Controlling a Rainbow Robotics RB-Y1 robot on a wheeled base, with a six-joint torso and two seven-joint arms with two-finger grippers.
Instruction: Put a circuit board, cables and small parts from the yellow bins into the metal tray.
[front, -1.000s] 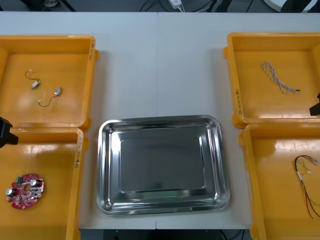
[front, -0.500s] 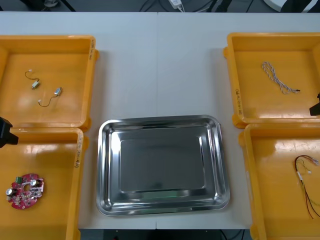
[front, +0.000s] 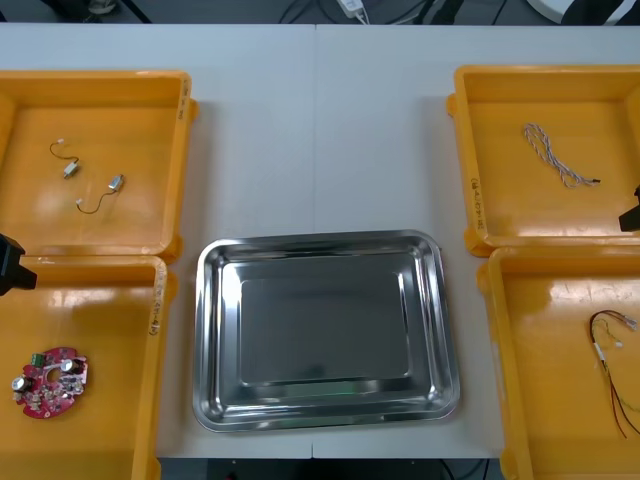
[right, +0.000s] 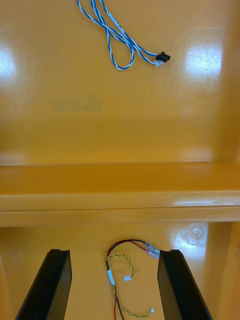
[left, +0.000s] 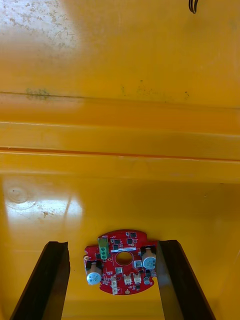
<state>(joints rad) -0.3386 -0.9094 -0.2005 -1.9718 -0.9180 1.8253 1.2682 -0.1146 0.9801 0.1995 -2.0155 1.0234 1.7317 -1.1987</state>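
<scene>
The bare metal tray (front: 320, 330) lies at the table's middle. A round red circuit board (front: 48, 381) rests in the near left yellow bin (front: 100, 300); in the left wrist view the circuit board (left: 120, 262) lies between and below my open left gripper (left: 114, 280), apart from both fingers. My left arm (front: 12, 265) pokes in at the left edge. My right gripper (right: 114, 282) hangs open above the red and yellow cable (right: 122, 275) in the near right bin. The blue and white cable (right: 117, 40) lies in the far right bin (front: 560, 215). My right arm (front: 632, 212) is at the right edge.
The far left bin (front: 150, 100) holds small metal parts (front: 70, 170) with wires, another (front: 115, 183) beside it. The red and yellow cable (front: 615, 360) and the twisted cable (front: 558, 155) lie in the right bins. Bin walls separate the compartments.
</scene>
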